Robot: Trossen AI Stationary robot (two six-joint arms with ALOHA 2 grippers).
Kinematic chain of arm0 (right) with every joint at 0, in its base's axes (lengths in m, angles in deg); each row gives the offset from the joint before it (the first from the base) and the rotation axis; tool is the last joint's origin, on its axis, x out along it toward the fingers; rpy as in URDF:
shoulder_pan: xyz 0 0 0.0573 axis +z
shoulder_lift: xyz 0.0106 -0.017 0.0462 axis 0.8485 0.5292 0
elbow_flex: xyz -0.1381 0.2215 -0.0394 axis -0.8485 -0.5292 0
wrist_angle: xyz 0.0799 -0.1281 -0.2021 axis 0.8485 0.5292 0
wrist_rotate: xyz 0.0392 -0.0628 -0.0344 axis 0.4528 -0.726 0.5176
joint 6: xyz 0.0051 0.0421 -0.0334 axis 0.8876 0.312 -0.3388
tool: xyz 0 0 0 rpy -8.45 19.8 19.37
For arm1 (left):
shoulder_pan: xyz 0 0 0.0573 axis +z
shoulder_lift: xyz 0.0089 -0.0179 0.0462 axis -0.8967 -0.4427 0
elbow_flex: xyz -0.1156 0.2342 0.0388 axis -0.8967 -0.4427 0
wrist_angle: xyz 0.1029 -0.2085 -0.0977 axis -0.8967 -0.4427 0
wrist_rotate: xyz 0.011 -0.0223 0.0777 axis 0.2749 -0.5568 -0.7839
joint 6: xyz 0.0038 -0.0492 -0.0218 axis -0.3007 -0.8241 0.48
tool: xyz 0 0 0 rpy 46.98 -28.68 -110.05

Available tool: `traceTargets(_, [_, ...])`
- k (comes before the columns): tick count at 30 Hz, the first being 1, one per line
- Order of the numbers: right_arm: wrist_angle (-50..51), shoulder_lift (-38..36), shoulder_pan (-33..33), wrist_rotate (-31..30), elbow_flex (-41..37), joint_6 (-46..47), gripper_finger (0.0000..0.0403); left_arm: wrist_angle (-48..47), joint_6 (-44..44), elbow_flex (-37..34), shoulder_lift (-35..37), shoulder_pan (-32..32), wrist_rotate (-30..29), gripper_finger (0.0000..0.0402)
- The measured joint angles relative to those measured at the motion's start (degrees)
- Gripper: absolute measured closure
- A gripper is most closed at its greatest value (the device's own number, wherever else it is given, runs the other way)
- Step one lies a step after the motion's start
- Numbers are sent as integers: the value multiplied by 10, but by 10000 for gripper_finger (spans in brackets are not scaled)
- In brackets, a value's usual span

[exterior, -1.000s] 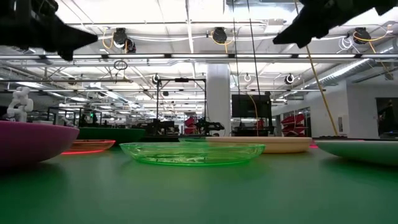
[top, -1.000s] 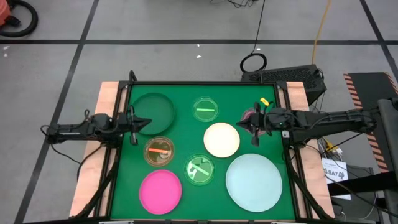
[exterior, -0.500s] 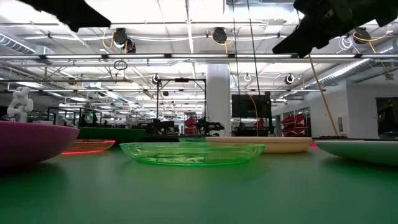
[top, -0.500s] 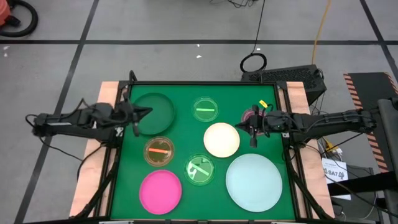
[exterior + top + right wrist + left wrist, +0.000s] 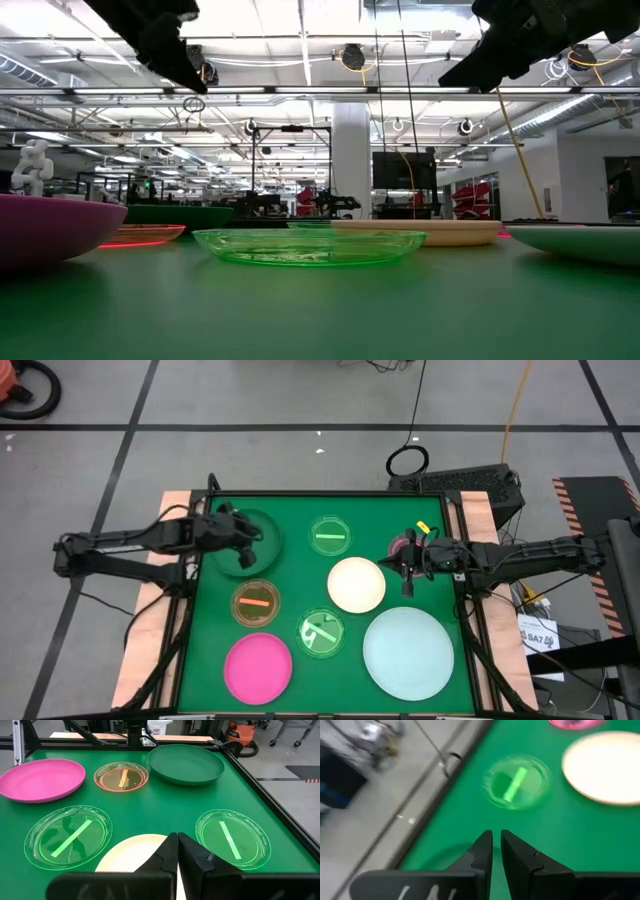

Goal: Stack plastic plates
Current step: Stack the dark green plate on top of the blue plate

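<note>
The plastic plates (image 5: 408, 650) are looking light, stiff, slippery; rims are offering purchase. Left gripper (image 5: 243, 545), slightly parted and empty, is hovering over the worktop's far-left dark green plate (image 5: 246, 540); right gripper (image 5: 407, 567), closed, empty.

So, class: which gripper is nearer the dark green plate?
Left. The left gripper hovers over the dark green plate; the right gripper is across the table, beside the cream plate.
</note>
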Motion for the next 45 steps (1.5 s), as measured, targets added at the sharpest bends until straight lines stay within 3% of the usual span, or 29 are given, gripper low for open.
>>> traceTargets(8, [6,0,0,0,0,0,399,-84,-68,0,-71,0,71,354])
traceTargets(14, [9,0,0,1,0,0,399,-92,-114,0,-116,-9,103,352])
traceTargets(26, [10,0,0,1,0,0,399,-86,-164,0,-234,-13,74,220])
traceTargets(45, [19,0,0,1,0,0,399,-27,-214,0,-313,-27,22,211])
